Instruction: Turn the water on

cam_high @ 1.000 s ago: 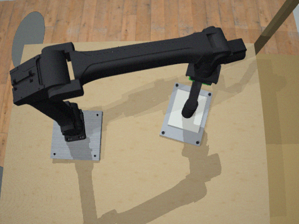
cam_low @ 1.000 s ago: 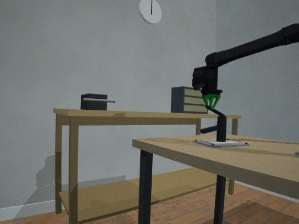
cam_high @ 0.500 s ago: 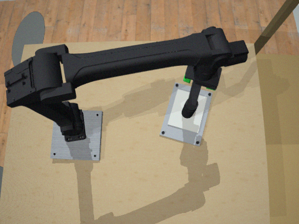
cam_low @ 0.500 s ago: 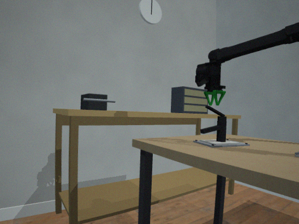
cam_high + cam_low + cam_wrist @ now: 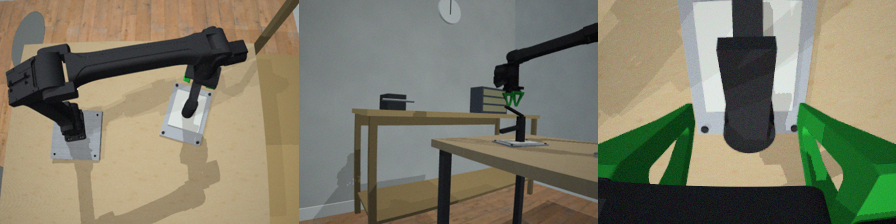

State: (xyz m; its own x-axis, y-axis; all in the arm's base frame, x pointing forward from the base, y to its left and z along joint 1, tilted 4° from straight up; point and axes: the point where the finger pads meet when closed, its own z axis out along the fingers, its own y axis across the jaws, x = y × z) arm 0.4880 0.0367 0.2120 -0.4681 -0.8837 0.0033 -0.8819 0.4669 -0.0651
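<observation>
- So my fingers are spread, gripping nothing, hovering above the lever (image 5: 748, 92).
- Lever looks rigid, smooth; I'd grab near its free tip.

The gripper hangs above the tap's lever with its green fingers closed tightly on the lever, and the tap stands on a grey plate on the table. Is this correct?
Not quite. The gripper is open and grips nothing: the wrist view shows its green fingers spread apart, clear of the lever on both sides. The rest holds: it hangs above the lever, and the tap stands on a grey plate on the table.
</observation>
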